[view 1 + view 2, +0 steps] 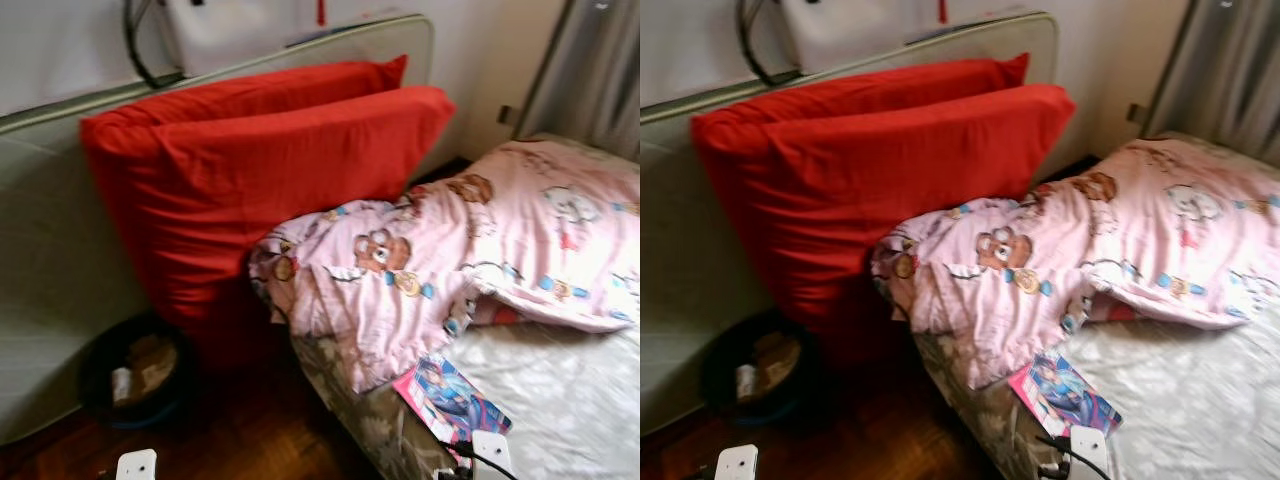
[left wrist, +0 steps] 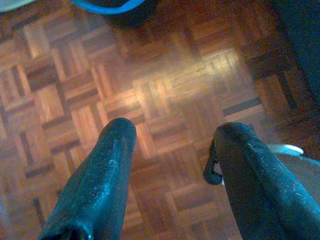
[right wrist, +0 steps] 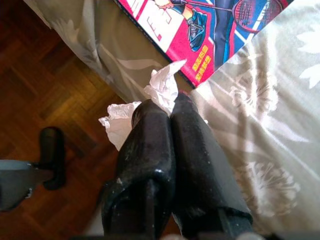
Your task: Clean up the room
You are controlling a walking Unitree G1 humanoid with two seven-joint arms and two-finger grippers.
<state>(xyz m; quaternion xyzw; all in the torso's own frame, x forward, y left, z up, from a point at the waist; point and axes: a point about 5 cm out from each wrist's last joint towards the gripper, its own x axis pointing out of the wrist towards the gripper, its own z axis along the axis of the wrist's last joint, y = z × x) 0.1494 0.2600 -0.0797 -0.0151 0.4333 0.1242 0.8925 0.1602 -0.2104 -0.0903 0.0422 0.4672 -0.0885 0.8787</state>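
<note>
The right claw [image 3: 170, 107], low in the frame at the bed's edge beside the magazine [image 1: 452, 399], pinches a crumpled tissue [image 3: 161, 90], while the dark bin [image 1: 135, 372] sits lower left on the floor, nearer the empty, spread left claw [image 2: 172, 145].

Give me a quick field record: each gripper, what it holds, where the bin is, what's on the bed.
right gripper: shut on crumpled tissue, at the bed's edge
left gripper: fingers open, holding nothing, over parquet floor
bin: dark, on the floor by the red pillows, some waste inside
bed: pink blanket, magazine
</note>
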